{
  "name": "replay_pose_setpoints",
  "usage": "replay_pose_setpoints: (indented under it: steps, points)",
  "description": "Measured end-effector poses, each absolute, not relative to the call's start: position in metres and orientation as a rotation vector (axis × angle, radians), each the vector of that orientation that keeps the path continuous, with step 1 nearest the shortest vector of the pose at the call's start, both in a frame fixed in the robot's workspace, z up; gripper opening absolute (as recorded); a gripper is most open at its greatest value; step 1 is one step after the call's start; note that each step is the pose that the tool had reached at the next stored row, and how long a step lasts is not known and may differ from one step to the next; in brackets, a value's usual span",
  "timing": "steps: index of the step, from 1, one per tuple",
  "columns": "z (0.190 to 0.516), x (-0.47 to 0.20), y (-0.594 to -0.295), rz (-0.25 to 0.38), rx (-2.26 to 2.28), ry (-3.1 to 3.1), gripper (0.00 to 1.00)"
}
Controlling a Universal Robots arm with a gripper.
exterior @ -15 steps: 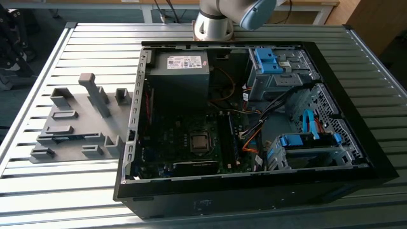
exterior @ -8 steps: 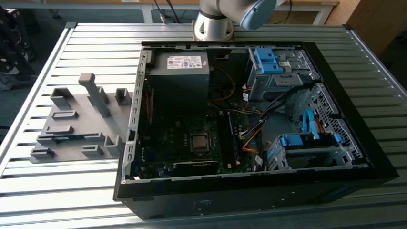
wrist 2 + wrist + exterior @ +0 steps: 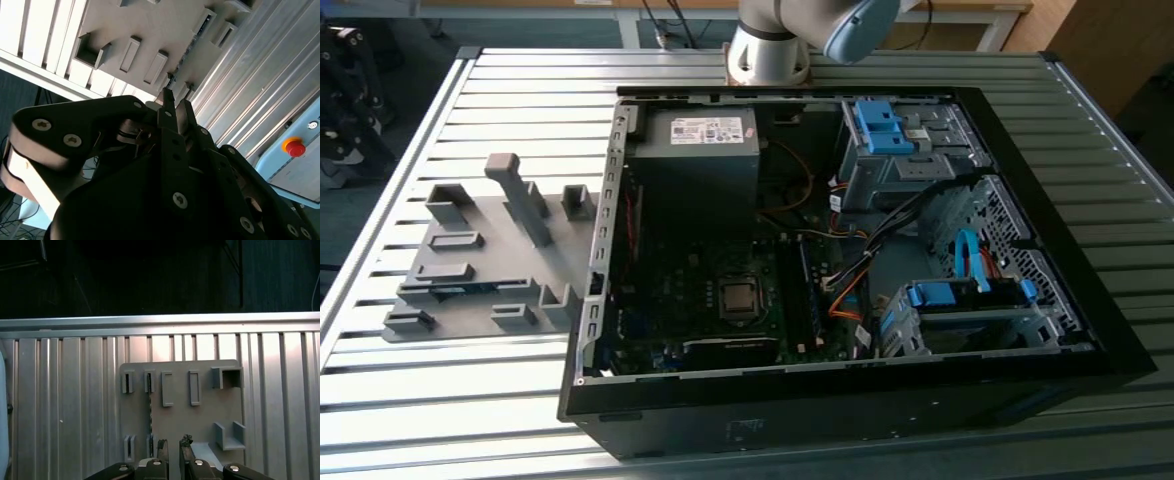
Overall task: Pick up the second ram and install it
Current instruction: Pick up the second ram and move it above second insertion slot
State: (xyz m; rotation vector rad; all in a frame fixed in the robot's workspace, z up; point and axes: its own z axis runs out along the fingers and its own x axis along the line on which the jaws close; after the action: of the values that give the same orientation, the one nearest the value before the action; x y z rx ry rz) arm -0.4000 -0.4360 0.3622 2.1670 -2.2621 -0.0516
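The second ram point(image 3: 150, 412) stands on edge in the grey holder tray point(image 3: 200, 425), a thin dark strip held between two pairs of posts. In the exterior view it shows as a blue-green sliver point(image 3: 460, 290) near the front of the tray point(image 3: 487, 255), on the exterior view's left. It is also seen edge-on in the second wrist view point(image 3: 186, 50). My gripper point(image 3: 173, 444) hangs well above the tray, a little to one side of the stick. Its black fingers point(image 3: 167, 100) stand a narrow gap apart with nothing between them.
The open black computer case point(image 3: 854, 400) lies beside the tray on the slatted aluminium table point(image 3: 494, 90). Inside are the green motherboard point(image 3: 707, 290), grey power supply point(image 3: 700, 135) and blue drive bays point(image 3: 881, 125). A red stop button point(image 3: 294, 147) sits on a light-blue pendant on the table.
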Motion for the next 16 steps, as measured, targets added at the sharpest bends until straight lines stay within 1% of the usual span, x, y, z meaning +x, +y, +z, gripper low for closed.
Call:
replay_pose_setpoints:
  steps: [16]
  points:
    - [0.3532,-0.4002,-0.4375,-0.051,2.167,-2.262,0.24]
